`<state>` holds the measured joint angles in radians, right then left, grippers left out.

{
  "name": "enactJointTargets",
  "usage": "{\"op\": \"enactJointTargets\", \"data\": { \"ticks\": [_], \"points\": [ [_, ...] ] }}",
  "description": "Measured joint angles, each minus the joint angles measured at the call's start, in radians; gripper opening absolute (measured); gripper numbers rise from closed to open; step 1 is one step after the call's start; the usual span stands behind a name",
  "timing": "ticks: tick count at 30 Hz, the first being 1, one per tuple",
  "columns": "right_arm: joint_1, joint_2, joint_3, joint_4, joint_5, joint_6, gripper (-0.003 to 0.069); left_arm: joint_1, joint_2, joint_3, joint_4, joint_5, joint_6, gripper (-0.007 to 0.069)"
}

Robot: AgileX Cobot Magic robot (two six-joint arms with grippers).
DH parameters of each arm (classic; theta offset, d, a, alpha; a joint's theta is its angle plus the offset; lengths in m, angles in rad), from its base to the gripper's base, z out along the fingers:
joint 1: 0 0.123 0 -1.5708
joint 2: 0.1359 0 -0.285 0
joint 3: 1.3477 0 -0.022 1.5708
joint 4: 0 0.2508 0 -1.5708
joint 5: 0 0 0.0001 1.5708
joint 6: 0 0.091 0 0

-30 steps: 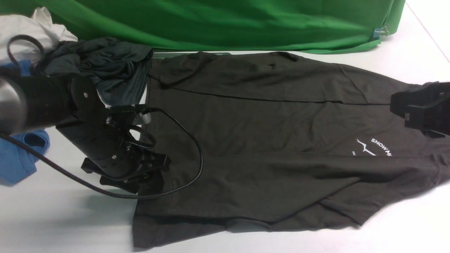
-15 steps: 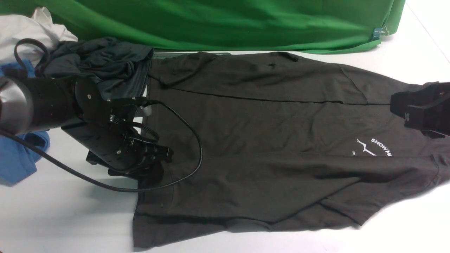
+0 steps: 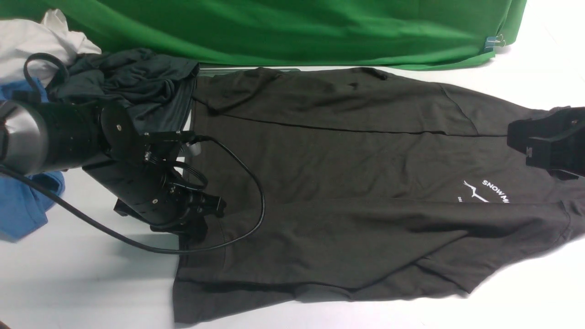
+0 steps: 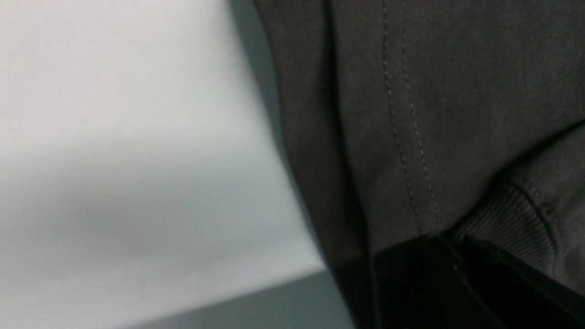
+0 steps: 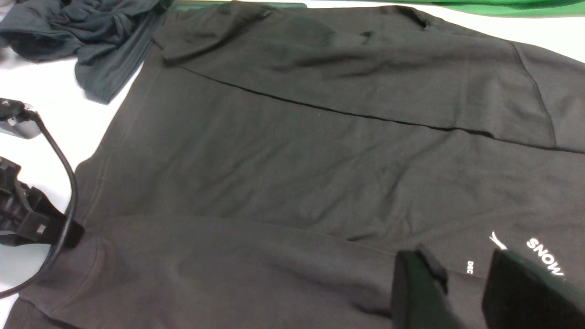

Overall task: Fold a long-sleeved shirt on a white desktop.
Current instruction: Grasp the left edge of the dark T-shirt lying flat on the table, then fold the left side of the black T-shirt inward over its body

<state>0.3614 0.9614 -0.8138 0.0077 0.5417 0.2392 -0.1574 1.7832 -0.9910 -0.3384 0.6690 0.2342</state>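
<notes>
The dark shirt (image 3: 320, 169) lies spread across the middle of the front view on the white bench (image 3: 91, 283), its long edges folded inward and its white lettering at the right. At the lower left of the frame, the left claw (image 3: 194, 230) is closed on the shirt's edge. The right claw (image 5: 461, 292), its fingers parted at the lower right of the right wrist view, is open above the shirt. In the front view's upper left sit a dark garment (image 3: 123, 87), a white cloth (image 3: 41, 45) and blue fabric (image 3: 23, 205); green cloth (image 3: 292, 27) spans the top.
</notes>
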Motion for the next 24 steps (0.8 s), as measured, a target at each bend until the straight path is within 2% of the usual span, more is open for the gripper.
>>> {"op": "enactJointTargets", "data": {
  "ticks": [14,24],
  "points": [
    [0.000,0.000,0.000,0.000,0.001,0.000,0.0242,0.000,-0.089,-0.166,0.000,0.032,0.056,0.0048],
    [0.000,0.000,0.000,0.000,0.001,0.000,0.0242,0.000,-0.089,-0.229,0.054,-0.074,0.072,0.0048]
  ]
}}
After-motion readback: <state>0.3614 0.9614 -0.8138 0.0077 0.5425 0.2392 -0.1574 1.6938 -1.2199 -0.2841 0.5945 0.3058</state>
